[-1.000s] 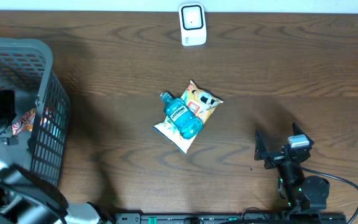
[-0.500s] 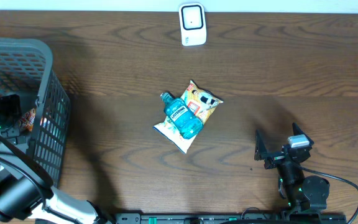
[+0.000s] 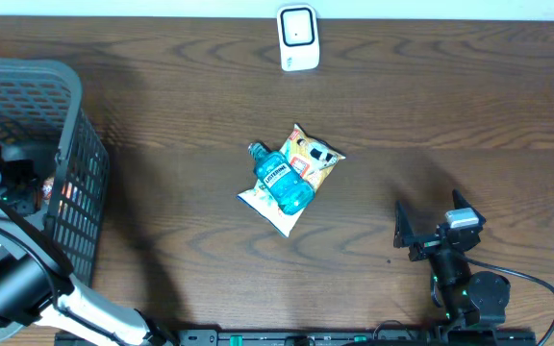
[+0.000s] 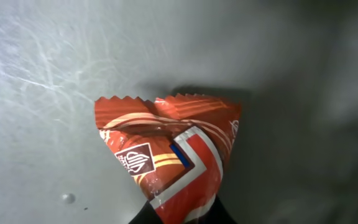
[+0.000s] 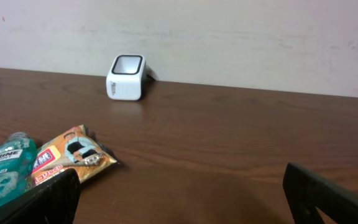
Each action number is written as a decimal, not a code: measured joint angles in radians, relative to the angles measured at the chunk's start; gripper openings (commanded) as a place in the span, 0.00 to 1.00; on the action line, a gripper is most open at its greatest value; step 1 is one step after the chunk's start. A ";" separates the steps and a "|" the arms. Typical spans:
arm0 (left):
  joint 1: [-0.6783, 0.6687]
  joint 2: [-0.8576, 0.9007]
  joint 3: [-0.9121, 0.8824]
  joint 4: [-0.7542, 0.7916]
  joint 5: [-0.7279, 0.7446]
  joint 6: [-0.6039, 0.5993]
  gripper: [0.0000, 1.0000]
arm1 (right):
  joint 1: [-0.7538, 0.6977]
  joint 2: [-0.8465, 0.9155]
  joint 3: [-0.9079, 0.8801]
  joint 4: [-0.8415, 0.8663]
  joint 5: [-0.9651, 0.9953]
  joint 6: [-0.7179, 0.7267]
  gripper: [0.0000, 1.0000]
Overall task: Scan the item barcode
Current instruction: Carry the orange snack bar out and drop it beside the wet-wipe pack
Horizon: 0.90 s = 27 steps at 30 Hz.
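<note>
Left gripper (image 4: 180, 218): pinched shut on the red packet (image 4: 166, 146) by its edge, inside the basket (image 3: 77, 183), 9 o'clock, likely for lifting out.
Right gripper (image 3: 431, 231): jaws wide, empty, parked at 4 o'clock.
Scanner (image 3: 297, 38): 12 o'clock, window facing the table.

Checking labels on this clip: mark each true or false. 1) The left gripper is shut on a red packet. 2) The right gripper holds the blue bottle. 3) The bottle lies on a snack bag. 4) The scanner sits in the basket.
1) True: the left gripper pinches the red packet inside the basket.
2) False: the right gripper is open and empty, apart from the blue bottle.
3) True: it rests on the snack bag.
4) False: the scanner stands on the table, at its far edge.
</note>
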 measured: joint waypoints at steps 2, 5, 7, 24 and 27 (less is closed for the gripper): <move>0.004 -0.013 0.000 -0.002 -0.001 0.006 0.08 | 0.000 0.000 0.000 0.000 0.000 0.000 0.99; 0.021 -0.092 0.001 -0.003 -0.001 0.009 0.07 | 0.000 0.000 0.000 0.000 0.000 0.000 0.99; 0.031 -0.165 0.009 0.005 -0.001 0.009 0.08 | 0.000 0.000 0.000 0.000 0.000 0.000 0.99; -0.234 -0.674 0.056 0.096 0.584 -0.054 0.08 | 0.000 0.000 0.000 0.000 0.000 0.000 0.99; -0.440 -0.656 0.055 0.027 0.616 -0.003 0.08 | 0.000 0.000 0.000 0.000 0.000 0.000 0.99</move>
